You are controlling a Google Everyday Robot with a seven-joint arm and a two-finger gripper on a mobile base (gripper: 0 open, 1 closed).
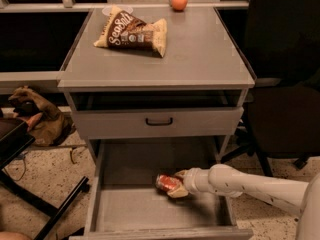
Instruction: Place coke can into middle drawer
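Pincer [176, 185] at lower centre of the frame clasps the coke can [165, 182], which lies on its side inside the open middle drawer [145, 211], at or just above the floor. The delivery looks nearly complete, with only release and withdrawal left. Higher up, a snack bag [132, 31] and an orange [178, 0] rest on the table [200, 54].

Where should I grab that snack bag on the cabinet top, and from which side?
Probably its flatter cream end, on the right in this view, approached from above: the snack bag lies flat and puffy, so its middle would likely slip. The tool is down in the middle drawer, closed on the coke can.
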